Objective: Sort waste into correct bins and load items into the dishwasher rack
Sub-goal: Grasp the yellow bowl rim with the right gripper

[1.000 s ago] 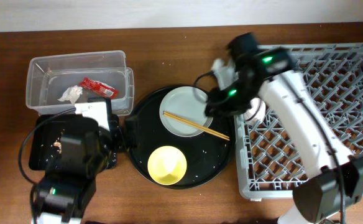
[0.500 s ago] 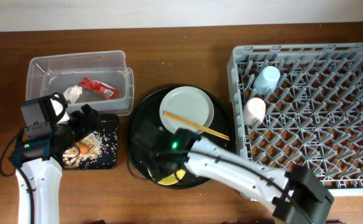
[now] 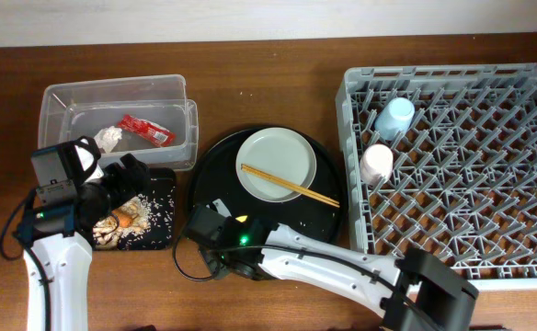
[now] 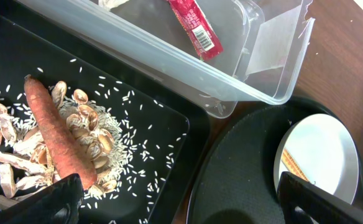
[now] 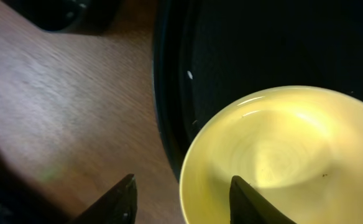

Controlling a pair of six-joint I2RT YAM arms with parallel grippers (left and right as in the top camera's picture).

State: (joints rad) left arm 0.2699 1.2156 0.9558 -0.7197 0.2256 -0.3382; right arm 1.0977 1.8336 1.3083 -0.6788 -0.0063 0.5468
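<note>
Wood-grain table (image 5: 57, 93); glossy, maybe plastic bowl (image 5: 281, 155)

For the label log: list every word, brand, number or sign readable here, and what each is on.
Wrapper: pale print on the red, too small and blurred to read.
No other text, number or sign shows in any view.

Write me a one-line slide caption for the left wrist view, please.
Carrot lying on scraps and rice in the black tray, beside the clear tub holding a red wrapper.
</note>
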